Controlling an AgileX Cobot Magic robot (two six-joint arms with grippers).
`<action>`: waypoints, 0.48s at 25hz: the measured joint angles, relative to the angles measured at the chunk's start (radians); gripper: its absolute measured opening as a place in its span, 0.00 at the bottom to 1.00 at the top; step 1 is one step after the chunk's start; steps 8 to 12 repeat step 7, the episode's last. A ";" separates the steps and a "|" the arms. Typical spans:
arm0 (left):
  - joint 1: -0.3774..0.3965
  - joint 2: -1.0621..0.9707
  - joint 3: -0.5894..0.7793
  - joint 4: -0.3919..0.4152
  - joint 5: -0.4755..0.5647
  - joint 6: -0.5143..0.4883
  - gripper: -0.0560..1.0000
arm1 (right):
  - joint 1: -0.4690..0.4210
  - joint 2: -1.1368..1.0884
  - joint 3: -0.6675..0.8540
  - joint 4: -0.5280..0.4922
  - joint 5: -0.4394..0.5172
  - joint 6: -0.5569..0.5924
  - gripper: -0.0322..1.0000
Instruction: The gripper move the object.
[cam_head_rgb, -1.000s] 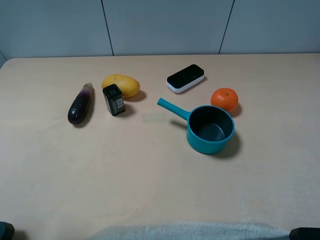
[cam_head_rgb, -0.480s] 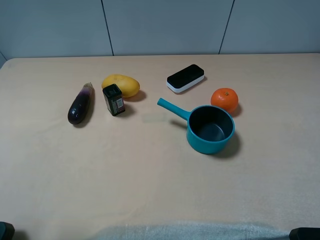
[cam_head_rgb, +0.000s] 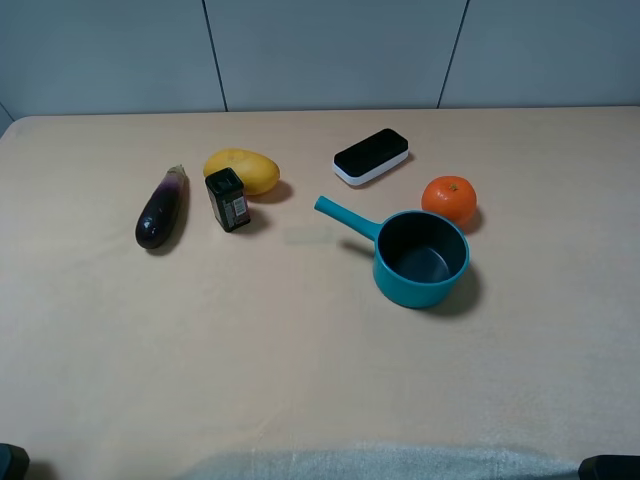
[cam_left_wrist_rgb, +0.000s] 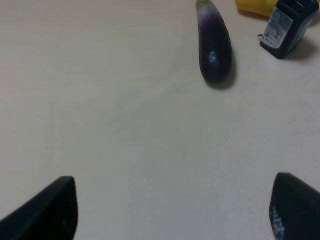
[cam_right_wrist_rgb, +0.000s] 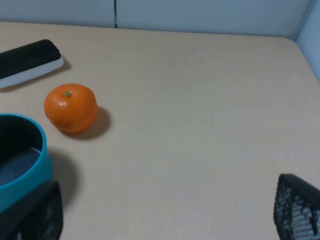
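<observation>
The orange (cam_head_rgb: 449, 198) is small, round and bright, and sits on the table right of centre, just behind the teal pot (cam_head_rgb: 421, 257). In the right wrist view the orange (cam_right_wrist_rgb: 70, 108) lies ahead of my right gripper (cam_right_wrist_rgb: 165, 215), well apart from it. The right gripper's two dark fingers stand wide apart and hold nothing. My left gripper (cam_left_wrist_rgb: 172, 210) is also open and empty, over bare table short of the eggplant (cam_left_wrist_rgb: 214, 47). In the high view only dark bits of the arms show at the bottom corners.
A purple eggplant (cam_head_rgb: 161, 209), a yellow mango (cam_head_rgb: 242, 170) and a small dark bottle (cam_head_rgb: 228, 199) lie at the left. A black and white eraser-like block (cam_head_rgb: 371, 156) lies behind the pot's handle (cam_head_rgb: 344, 216). A pale cloth (cam_head_rgb: 380, 464) edges the front.
</observation>
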 joint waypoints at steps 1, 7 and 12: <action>0.000 0.000 0.000 0.000 0.000 0.000 0.79 | 0.000 0.000 0.000 0.000 0.000 0.000 0.65; 0.000 0.000 0.000 0.000 0.000 0.000 0.79 | 0.000 0.000 0.000 0.000 0.000 0.000 0.65; 0.000 0.000 0.000 0.000 0.000 0.000 0.79 | 0.000 0.000 0.000 0.000 0.000 0.000 0.65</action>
